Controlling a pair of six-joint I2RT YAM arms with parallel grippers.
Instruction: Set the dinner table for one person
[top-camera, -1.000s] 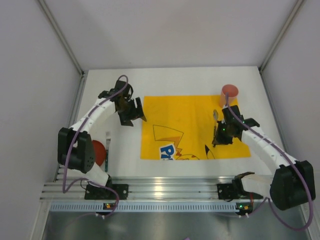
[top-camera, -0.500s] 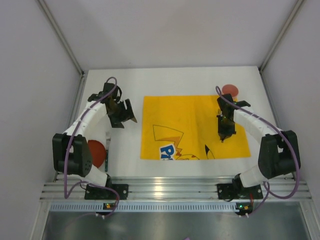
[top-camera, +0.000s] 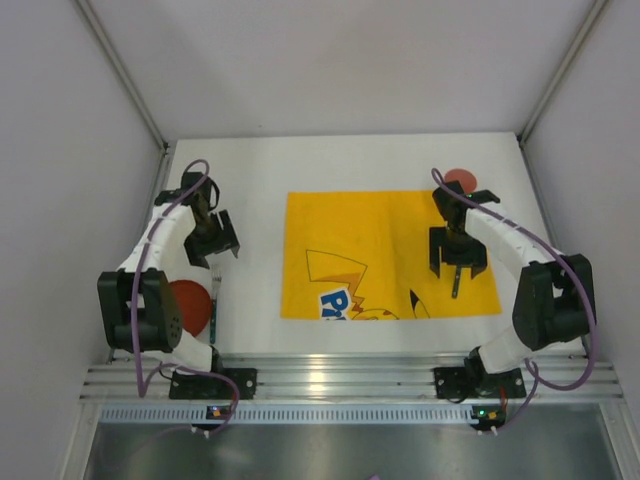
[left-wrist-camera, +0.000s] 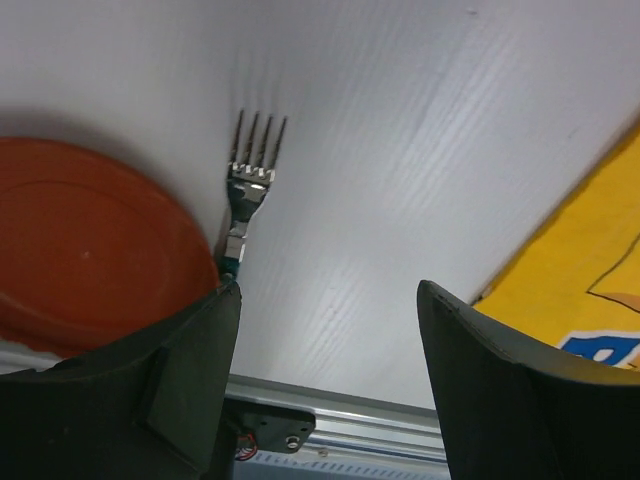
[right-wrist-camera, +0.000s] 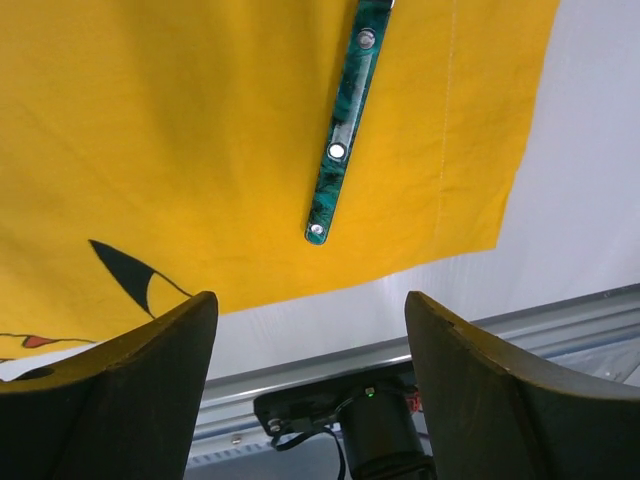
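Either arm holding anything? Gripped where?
Nothing held: left gripper open near the silver metal fork; right gripper open over the green-handled utensil on the yellow cloth placemat.

The left arm (top-camera: 163, 235) and right arm (top-camera: 510, 235) are showing white link shells between bulky black joint housings. A purple cable (top-camera: 192, 166) is looping along each arm. The left end effector (top-camera: 212, 250) and right end effector (top-camera: 457, 268) are showing matte black, wedge-shaped fingers (left-wrist-camera: 180, 390). Black bases (top-camera: 205, 383) are sitting bolted to a ribbed silver rail (top-camera: 330, 380), with a green light glowing by the right one.
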